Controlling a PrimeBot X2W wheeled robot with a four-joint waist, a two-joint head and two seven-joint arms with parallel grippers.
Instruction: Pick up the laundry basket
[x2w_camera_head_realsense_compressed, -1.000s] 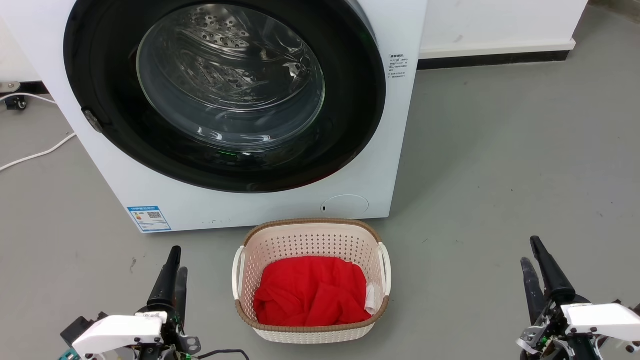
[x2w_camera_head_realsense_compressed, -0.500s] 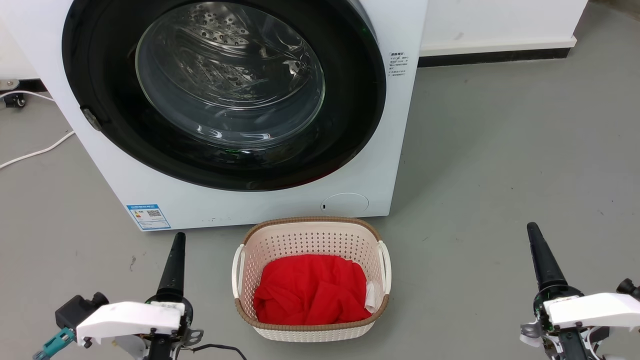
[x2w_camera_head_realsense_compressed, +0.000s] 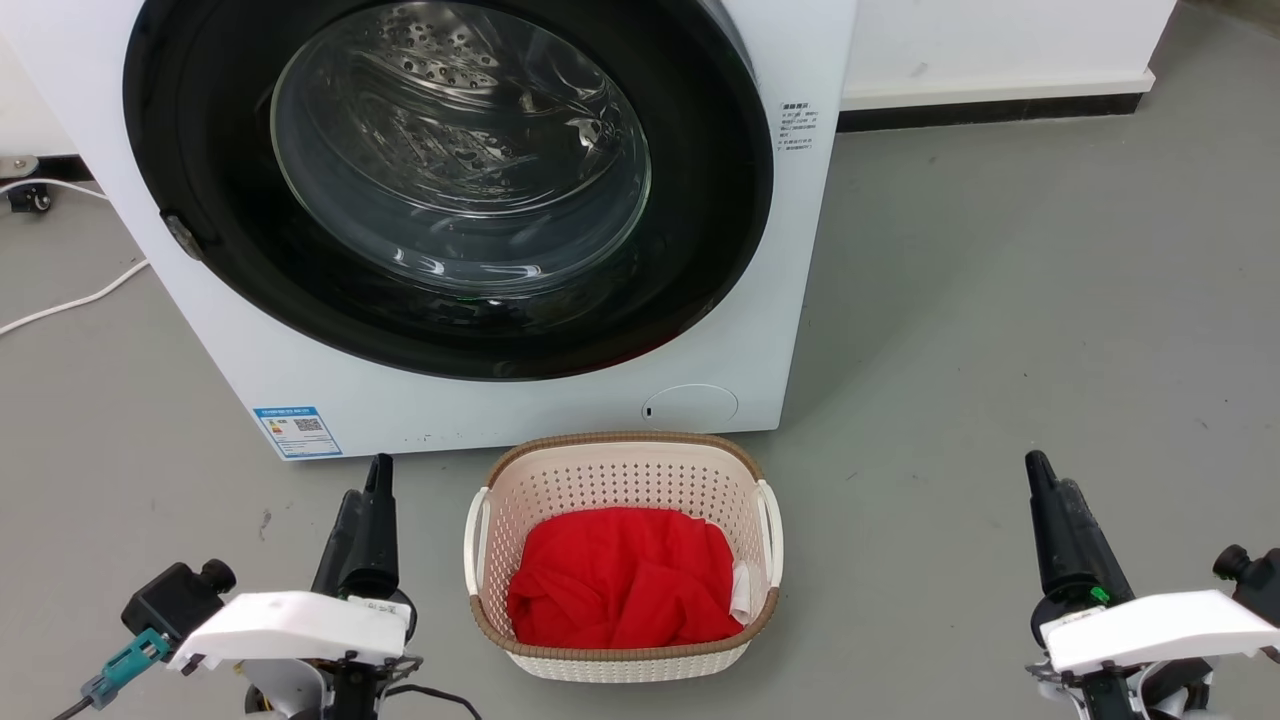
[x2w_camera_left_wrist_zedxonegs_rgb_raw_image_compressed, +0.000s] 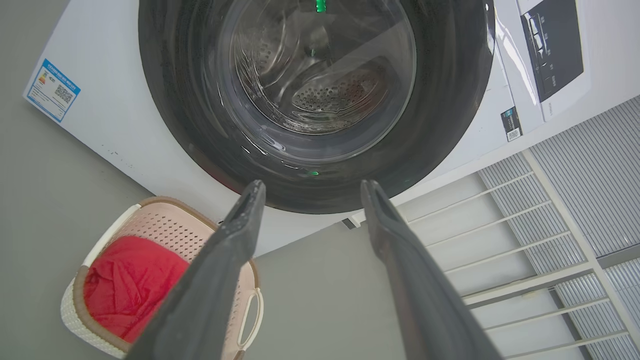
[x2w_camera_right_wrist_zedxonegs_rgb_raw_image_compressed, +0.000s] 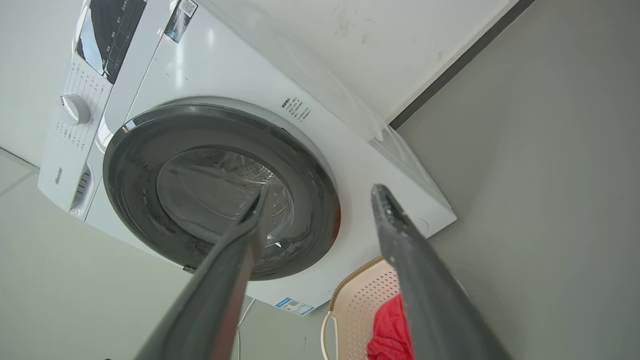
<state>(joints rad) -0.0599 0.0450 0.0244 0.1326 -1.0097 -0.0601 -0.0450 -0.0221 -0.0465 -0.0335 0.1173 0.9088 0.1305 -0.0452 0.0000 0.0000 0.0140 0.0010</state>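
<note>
Laundry basket (x2w_camera_head_realsense_compressed: 620, 445) on grey floor (x2w_camera_head_realsense_compressed: 1000, 350), 6 o'clock in the head view, just in front of the washing machine (x2w_camera_head_realsense_compressed: 790, 300); red cloth (x2w_camera_head_realsense_compressed: 620, 585) inside. Left gripper (x2w_camera_head_realsense_compressed: 375, 480) at the basket's 9 o'clock, near but not touching; right gripper (x2w_camera_head_realsense_compressed: 1045, 478) at 3 o'clock, well apart. Wrist views: both finger pairs spread wide, nothing held.

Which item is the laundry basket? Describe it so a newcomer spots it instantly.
Start at the big white washing machine on the grey floor. Just before its round door sits the laundry basket, small, cream-white and perforated. Its brown woven-look rim, white side handles and the red cloth inside set it apart.
</note>
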